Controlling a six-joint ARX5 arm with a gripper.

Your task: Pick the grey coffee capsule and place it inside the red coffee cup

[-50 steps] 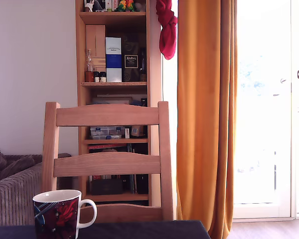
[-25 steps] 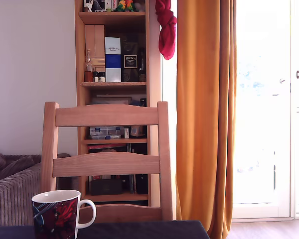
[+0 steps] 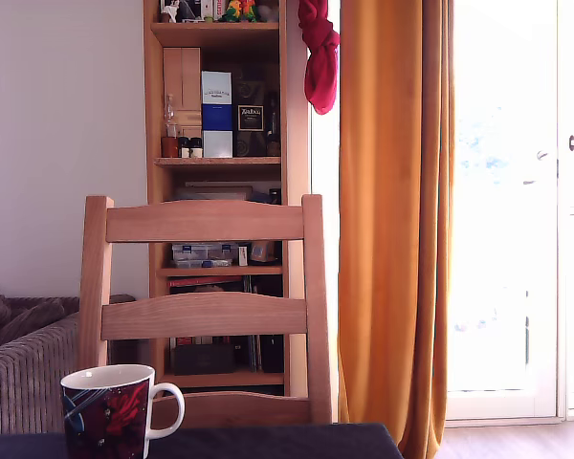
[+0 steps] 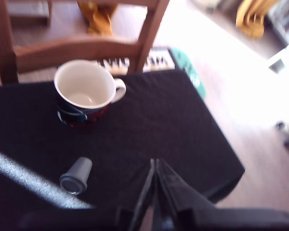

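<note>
I see a living room: a couch at the exterior view's left, a wooden chair before a bookshelf, then an orange curtain. On the black tablecloth, the red coffee cup stands upright and empty near the far edge by the chair. The grey coffee capsule lies on its side nearer the arm, apart from the cup. My gripper has its fingers pressed together, holding nothing.
</note>
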